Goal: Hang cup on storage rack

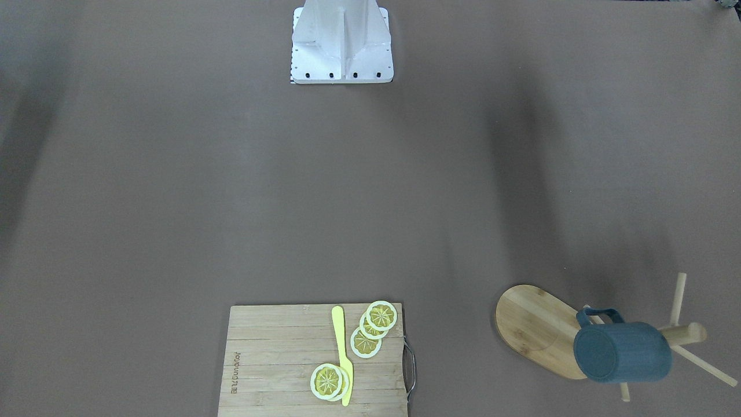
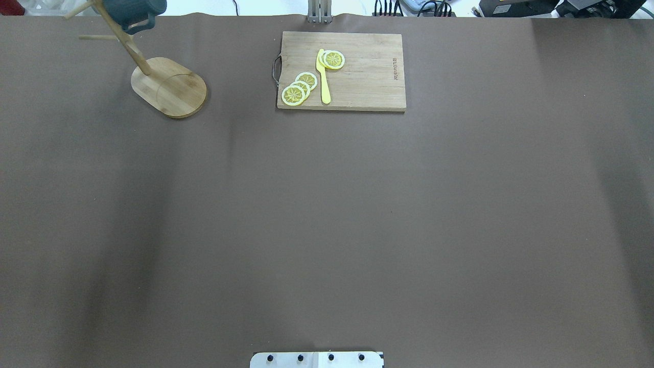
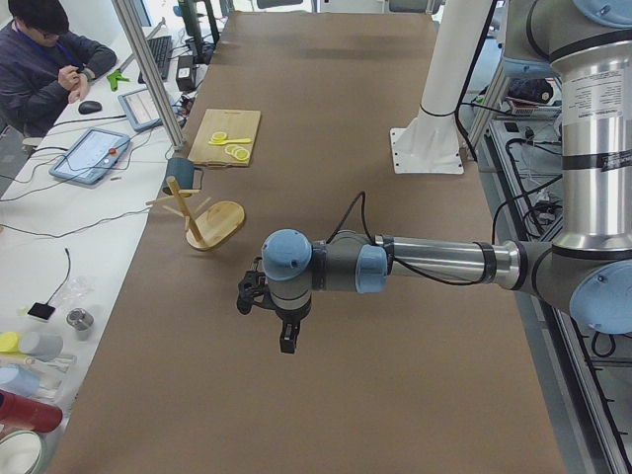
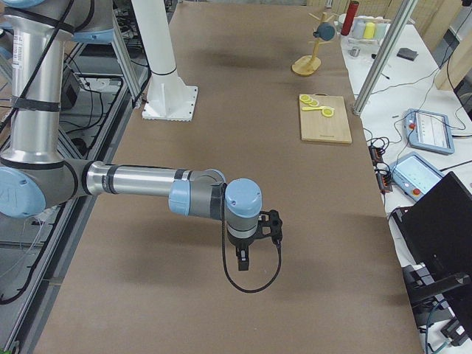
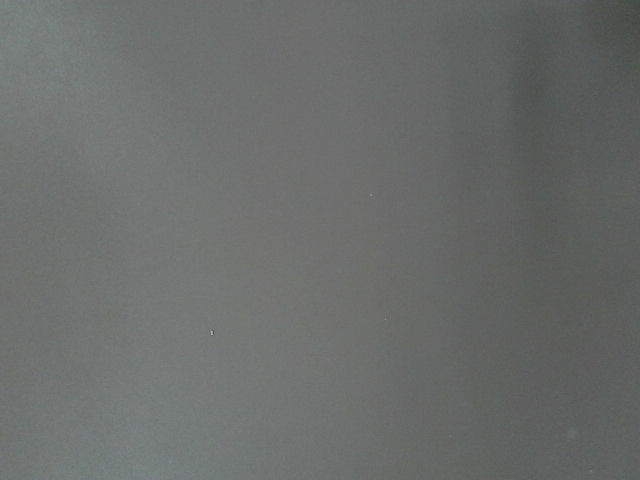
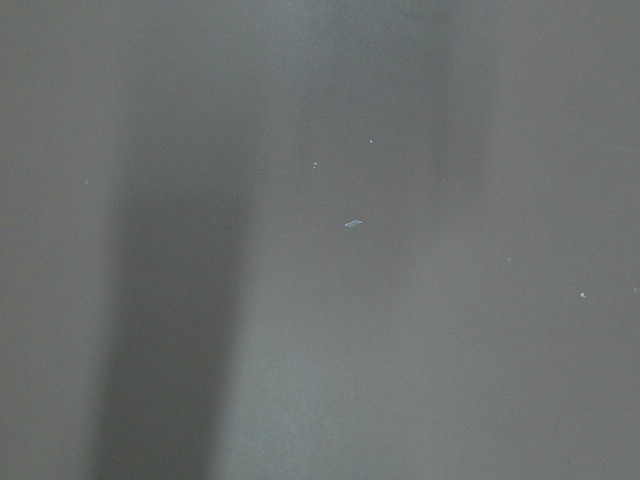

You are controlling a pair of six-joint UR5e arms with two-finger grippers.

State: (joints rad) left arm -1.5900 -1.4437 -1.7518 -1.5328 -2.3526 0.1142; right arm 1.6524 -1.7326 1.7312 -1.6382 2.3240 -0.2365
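Dark blue-grey cylindrical mug (image 1: 622, 352) hung off the brown bench (image 1: 173, 174) on a peg of the light wooden mug tree (image 1: 535, 324), apparently by its loop handle, so the task looked done. Left gripper (image 3: 286, 341) and right gripper (image 4: 243, 259) sat well apart from it; jaws: cannot tell. No mug lettering showed. Rectangular wooden cutting board (image 1: 272, 347) carried a brand mark, unreadable.

cup (image 1: 622, 352) on storage rack (image 1: 535, 327), cutting board (image 1: 278, 353) apart

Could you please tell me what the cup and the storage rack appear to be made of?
The cup looks like matte ceramic, possibly plastic: its dark blue-grey side shows no gloss. The storage rack appears to be unpainted light bamboo or wood: pale grain strips run across its oval base.
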